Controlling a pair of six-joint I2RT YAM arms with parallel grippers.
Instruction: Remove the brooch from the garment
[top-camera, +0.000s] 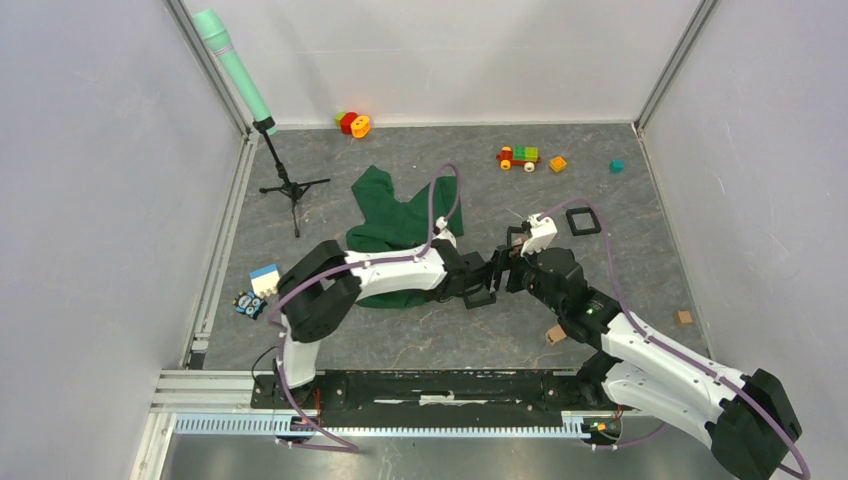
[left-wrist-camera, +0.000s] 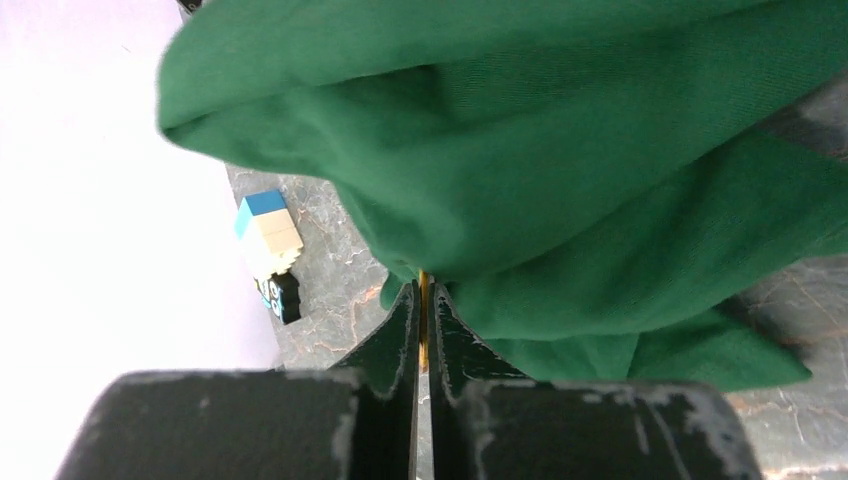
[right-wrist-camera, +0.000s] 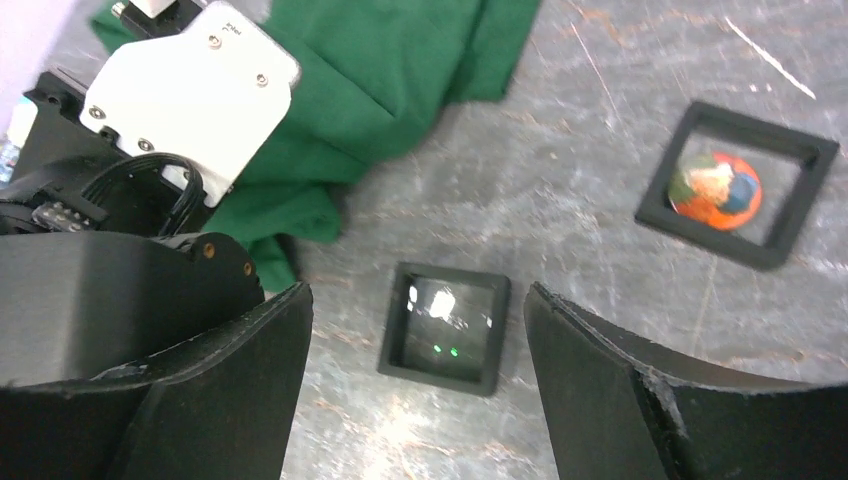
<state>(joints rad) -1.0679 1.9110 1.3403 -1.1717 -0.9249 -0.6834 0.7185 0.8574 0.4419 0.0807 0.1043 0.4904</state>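
My left claw (left-wrist-camera: 423, 300) is pinched shut on a gold sliver (left-wrist-camera: 423, 325) at the edge of the soft green garment (left-wrist-camera: 560, 150); the brooch I cannot see. A careless pull could drag the limp cloth or lose the sliver. My right claw (right-wrist-camera: 415, 298) gapes beside the garment, over a glossy black square frame (right-wrist-camera: 443, 328).

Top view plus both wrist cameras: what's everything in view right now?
garment: one, green, mid-table
brooch: none made out
black square frame: one, under the right gripper
second black frame: one, holding an orange-blue round piece, farther right
toy train: one, multicoloured, far side
ring toy: one, red-orange, far edge
orange block: one, beside the train
teal cube: one, far right
wooden cubes: two, tan, near right
blue-white block: one, left edge
mint tube on tripod: one, far-left corner
left gripper: one, black, shut at the garment's edge
right gripper: one, black, open
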